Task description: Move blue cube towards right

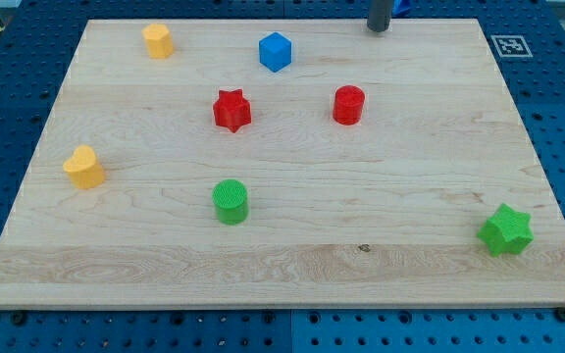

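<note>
The blue cube [276,51] sits near the view's top, a little left of centre, on the wooden board [410,186]. My tip [379,29] is at the view's top edge, to the right of the blue cube and well apart from it, by about a hundred pixels. Only the rod's lower end shows; the rest is cut off by the frame.
A red star [231,110] lies below-left of the blue cube, a red cylinder [349,104] below-right. A yellow hexagonal block [158,41] is at top left, a yellow heart-like block [84,167] at left, a green cylinder [231,201] at lower centre, a green star [506,230] at bottom right.
</note>
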`<act>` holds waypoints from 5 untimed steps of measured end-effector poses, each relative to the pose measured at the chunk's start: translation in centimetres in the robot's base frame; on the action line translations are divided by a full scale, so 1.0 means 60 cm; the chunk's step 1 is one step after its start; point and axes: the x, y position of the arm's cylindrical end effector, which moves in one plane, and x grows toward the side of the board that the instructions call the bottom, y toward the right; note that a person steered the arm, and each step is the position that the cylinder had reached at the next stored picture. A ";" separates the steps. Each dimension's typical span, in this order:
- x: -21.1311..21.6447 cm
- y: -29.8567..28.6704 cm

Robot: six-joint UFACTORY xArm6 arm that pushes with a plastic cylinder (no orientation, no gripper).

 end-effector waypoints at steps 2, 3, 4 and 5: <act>0.000 -0.077; 0.001 -0.131; 0.010 -0.187; 0.023 -0.253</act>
